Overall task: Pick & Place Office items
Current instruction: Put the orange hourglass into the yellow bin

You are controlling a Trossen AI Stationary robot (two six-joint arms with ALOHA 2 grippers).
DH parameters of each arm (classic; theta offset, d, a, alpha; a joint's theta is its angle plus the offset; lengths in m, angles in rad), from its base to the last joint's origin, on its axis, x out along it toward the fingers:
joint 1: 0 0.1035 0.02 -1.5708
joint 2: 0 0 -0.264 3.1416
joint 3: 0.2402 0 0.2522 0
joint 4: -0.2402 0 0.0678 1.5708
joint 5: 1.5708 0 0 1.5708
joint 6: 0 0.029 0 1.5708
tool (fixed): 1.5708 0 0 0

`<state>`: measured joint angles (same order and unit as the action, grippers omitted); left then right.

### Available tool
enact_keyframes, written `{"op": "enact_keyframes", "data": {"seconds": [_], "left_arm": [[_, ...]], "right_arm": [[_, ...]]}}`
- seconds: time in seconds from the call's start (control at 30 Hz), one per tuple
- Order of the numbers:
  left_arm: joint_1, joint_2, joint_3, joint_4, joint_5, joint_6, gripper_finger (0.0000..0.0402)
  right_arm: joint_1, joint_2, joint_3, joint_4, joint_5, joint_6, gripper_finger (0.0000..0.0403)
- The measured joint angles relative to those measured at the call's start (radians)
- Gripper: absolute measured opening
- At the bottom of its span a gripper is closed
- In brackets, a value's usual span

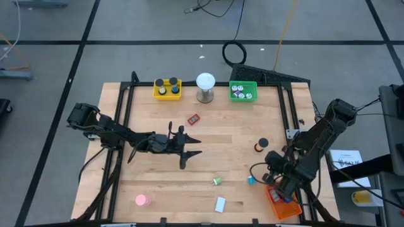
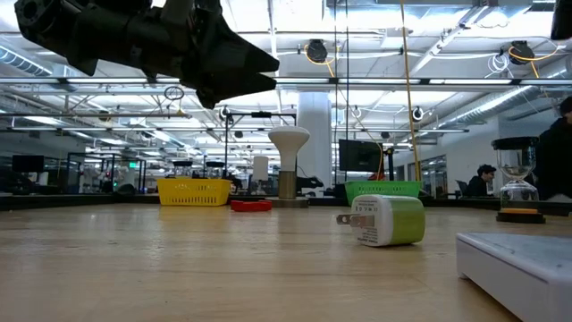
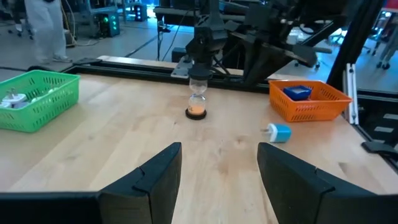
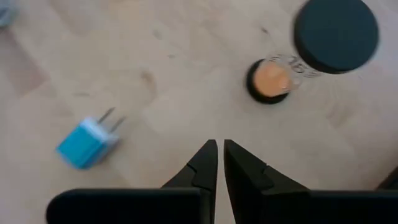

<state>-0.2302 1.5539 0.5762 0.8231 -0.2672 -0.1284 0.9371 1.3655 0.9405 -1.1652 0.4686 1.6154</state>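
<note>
- Closed tight on nothing, the right gripper (image 4: 221, 155) hangs over bare wood.
- Its small blue plastic plug (image 4: 87, 142) lies just beside it.
- Nearby, the black-capped orange sand timer (image 4: 292, 65) could tip if bumped.
- Left gripper (image 3: 217, 163) waits open.

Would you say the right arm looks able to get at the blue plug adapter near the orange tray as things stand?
Probably yes. The blue plug adapter lies alone on bare wood close to the right gripper, with the orange tray nearby and the hourglass off to the other side. The jaws are shut with nothing between them, so they would need to open first.
</note>
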Motion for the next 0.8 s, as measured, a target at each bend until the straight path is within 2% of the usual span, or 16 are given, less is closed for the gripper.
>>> {"op": "enact_keyframes", "data": {"seconds": [0.2, 0.5, 0.67, 0.8], "left_arm": [[0.000, 0.000, 0.000, -0.005, 0.000, -0.014, 0.0214], [0.001, 0.000, 0.000, 0.006, 0.030, -0.060, 0.0214], [0.010, 0.000, 0.000, 0.017, 0.030, -0.114, 0.0214], [0.011, 0.000, 0.000, 0.019, 0.030, -0.117, 0.0214]], "right_arm": [[-0.061, -0.032, -0.076, 0.006, 0.004, 0.065, 0.0055], [-0.142, -0.035, -0.177, 0.092, 0.008, 0.094, 0.0160], [-0.171, -0.034, -0.187, 0.080, 0.075, 0.092, 0.0213], [-0.206, -0.034, -0.187, 0.063, 0.135, 0.100, 0.0239]]}}
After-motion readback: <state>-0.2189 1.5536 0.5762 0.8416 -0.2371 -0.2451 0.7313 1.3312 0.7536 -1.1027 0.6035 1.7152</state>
